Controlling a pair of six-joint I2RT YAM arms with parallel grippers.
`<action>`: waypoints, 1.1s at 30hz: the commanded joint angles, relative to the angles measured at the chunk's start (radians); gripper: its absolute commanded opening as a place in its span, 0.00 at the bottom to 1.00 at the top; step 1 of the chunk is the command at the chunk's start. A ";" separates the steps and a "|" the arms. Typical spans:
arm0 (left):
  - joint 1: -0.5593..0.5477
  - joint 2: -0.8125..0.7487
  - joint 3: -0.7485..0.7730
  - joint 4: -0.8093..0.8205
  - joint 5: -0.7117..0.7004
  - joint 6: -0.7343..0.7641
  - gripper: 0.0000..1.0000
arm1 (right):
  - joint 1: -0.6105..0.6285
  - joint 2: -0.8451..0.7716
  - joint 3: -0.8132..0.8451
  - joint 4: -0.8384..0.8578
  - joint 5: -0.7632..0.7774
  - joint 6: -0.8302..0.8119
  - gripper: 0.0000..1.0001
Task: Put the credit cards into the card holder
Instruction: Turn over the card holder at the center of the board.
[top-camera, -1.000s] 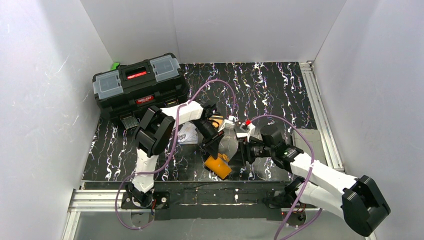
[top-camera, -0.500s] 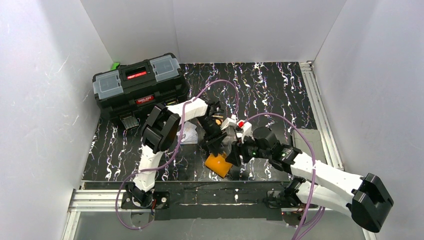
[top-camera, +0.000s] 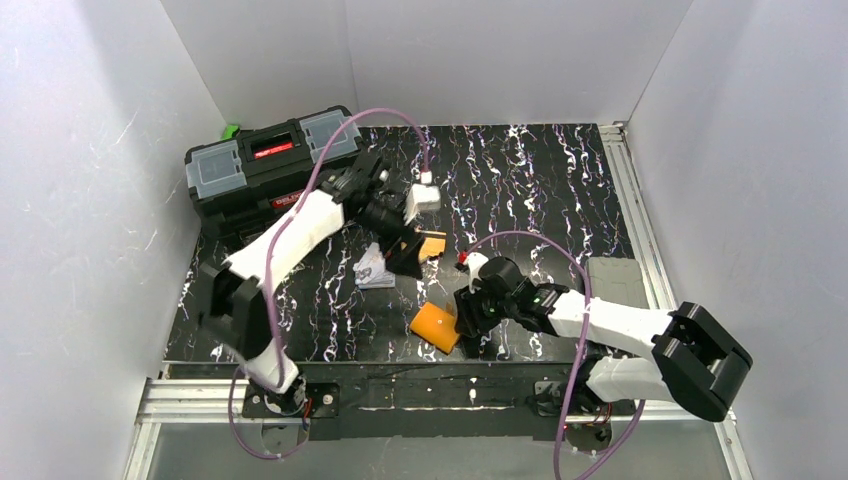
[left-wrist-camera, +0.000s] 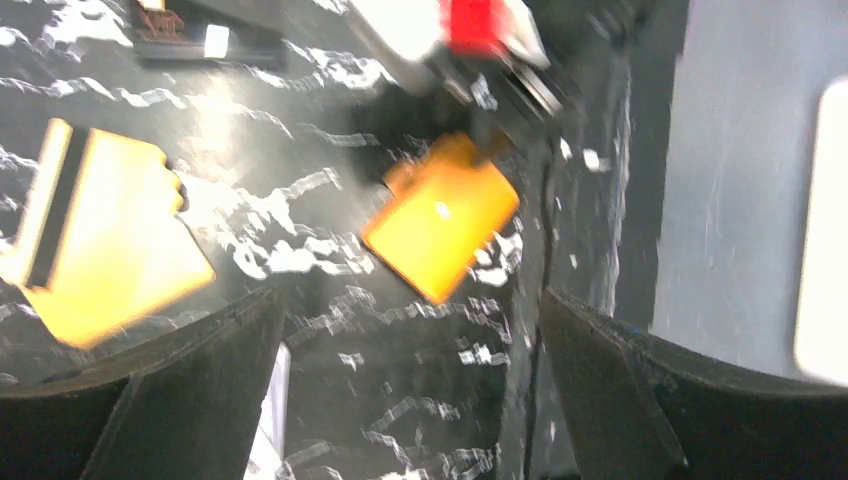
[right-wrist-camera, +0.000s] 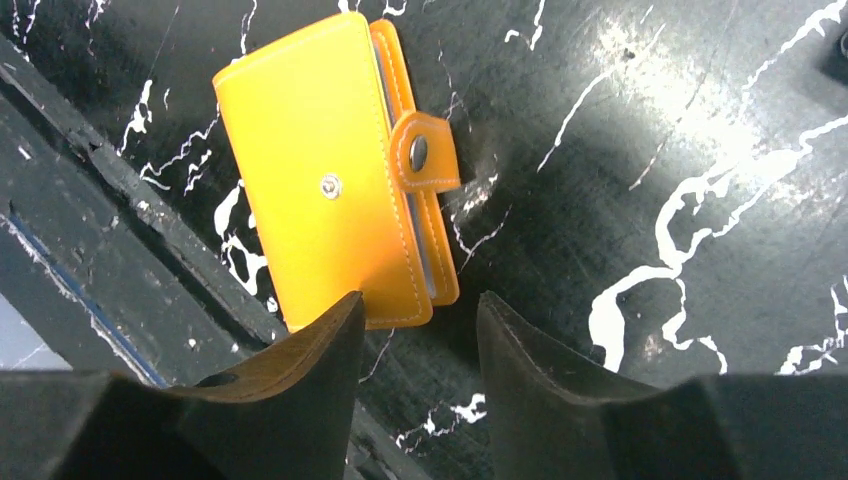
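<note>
— What changed on our left side?

— A second ago our left pincer (left-wrist-camera: 410, 300) was down at the card holder (right-wrist-camera: 320, 190), close against the right one. Now the arm has lifted away and swung back toward the toolbox (top-camera: 270, 165). Its jaws are spread wide with nothing between them.

— So where is the holder?

— It lies flat on the table (top-camera: 520, 180) by the near edge, folded shut. The snap tab is lying loose at its side rather than pressed onto the stud.

— And our right pincer (right-wrist-camera: 420, 300)?

— It has come in low and hovers just at the holder's near corner. The jaws are partly spread and empty, and we can't tell whether a finger touches the leather.

— Any cards inside?

— We can't see into it. An orange card (left-wrist-camera: 100, 245) with a dark stripe lies out on the table, and so do the white cards (top-camera: 375, 270), both well apart from the holder.

— What does that mean for us?

— We judge the left arm is free to fetch a card. The holder will have to be opened and steadied first, so most of the task is ahead.
</note>
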 joint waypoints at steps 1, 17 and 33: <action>-0.040 -0.303 -0.302 0.064 0.000 0.228 0.98 | 0.006 0.052 0.018 0.077 0.029 0.024 0.50; -0.292 -0.439 -0.891 0.888 -0.278 0.483 0.85 | 0.006 0.032 -0.029 0.031 0.030 0.120 0.23; -0.319 -0.464 -0.958 0.872 -0.167 0.723 0.35 | 0.006 0.071 0.014 -0.053 0.051 0.171 0.12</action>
